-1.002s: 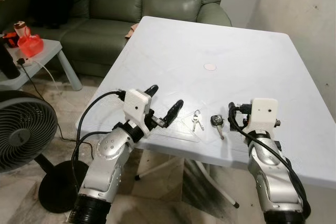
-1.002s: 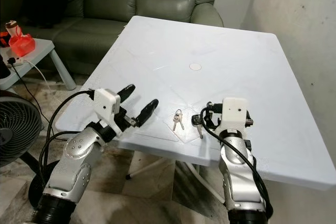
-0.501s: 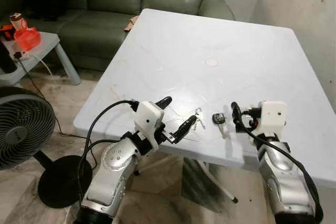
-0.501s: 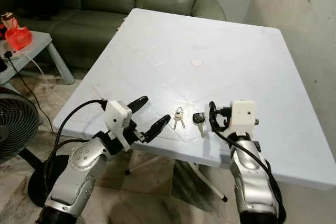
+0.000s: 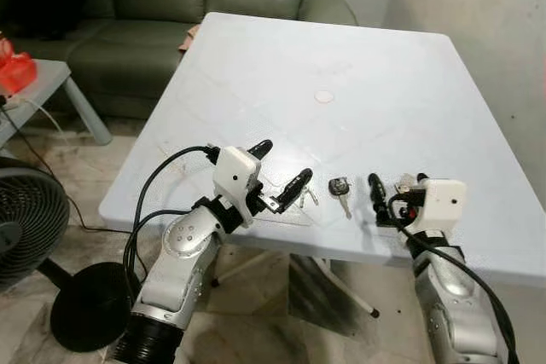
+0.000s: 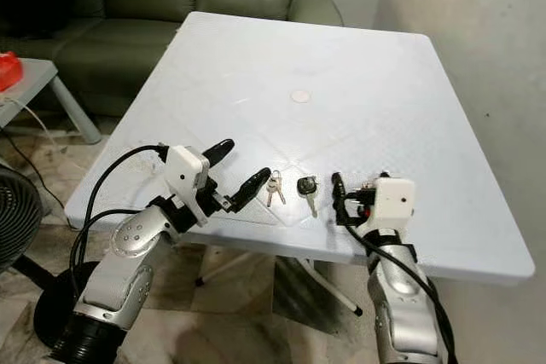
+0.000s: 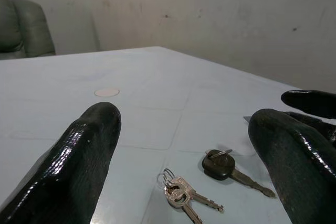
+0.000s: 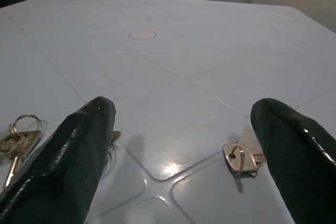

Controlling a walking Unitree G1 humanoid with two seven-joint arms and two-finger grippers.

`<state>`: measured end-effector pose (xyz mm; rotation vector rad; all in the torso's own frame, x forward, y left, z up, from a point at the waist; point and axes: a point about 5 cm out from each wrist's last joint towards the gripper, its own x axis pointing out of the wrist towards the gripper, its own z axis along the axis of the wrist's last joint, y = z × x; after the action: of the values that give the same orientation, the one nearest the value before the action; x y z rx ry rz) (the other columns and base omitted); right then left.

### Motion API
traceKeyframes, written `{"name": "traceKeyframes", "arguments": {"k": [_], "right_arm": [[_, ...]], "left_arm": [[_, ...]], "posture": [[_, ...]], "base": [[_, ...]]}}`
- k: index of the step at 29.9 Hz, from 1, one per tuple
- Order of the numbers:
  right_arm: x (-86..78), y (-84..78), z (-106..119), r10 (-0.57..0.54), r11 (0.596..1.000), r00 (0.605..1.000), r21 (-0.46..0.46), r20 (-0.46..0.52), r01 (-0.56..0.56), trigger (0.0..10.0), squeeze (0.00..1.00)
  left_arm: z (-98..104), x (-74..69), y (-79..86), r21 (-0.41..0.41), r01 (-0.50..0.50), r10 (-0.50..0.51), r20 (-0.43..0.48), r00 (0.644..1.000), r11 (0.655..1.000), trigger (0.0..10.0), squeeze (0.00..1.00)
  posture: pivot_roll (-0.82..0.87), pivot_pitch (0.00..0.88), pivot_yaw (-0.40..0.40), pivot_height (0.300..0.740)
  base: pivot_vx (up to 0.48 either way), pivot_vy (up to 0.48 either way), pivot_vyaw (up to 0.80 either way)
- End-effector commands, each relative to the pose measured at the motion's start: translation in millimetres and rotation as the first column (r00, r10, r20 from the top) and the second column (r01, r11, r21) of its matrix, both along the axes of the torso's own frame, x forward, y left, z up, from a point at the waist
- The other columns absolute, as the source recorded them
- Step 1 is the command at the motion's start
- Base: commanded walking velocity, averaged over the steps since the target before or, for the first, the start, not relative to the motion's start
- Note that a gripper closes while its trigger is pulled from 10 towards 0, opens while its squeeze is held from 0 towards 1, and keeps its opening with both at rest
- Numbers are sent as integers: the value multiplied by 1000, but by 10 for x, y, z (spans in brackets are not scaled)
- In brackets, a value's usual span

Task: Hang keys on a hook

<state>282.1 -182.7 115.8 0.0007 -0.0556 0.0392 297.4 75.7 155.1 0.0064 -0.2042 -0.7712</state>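
While no key has been lifted yet, the step in hand looks like the reach before the pick-up. On the left, the left gripper (image 6: 242, 172) hovers at the near edge of the white table (image 6: 341, 57), fingers spread wide, its forward fingertip just beside the small key bunch (image 6: 273, 187). Next comes the black-headed key (image 6: 306, 187), lying flat near the bunch. Further right, the right gripper (image 5: 394, 199) hovers at the table edge, also wide apart and holding nothing. Likely next: close on 1 set of keys, then find a hook.
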Motion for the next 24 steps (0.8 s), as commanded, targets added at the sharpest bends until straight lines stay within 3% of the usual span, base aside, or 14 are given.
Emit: {"name": "traceKeyframes", "arguments": {"k": [1, 14, 24], "right_arm": [[-6, 8, 37, -8, 1000, 1000, -15, 23, 8, 10000, 0], [5, 49, 35, 14, 1000, 999, -5, 35, -14, 10000, 0], [125, -107, -84, -161, 981, 984, -120, -74, 151, 10000, 0]], "left_arm": [[-23, -4, -9, 15, -2, 2, 2, 1000, 1000, 10000, 0], [-35, 33, -11, 28, -15, 15, 2, 1000, 1000, 10000, 0], [-196, -149, -153, 85, 98, -95, -32, 995, 992, 10000, 0]], "posture": [[-93, 105, 2, 727], [-86, 77, 0, 727], [-79, 92, 6, 727]], "base": [[0, 0, 0], [0, 0, 0], [0, 0, 0]]}}
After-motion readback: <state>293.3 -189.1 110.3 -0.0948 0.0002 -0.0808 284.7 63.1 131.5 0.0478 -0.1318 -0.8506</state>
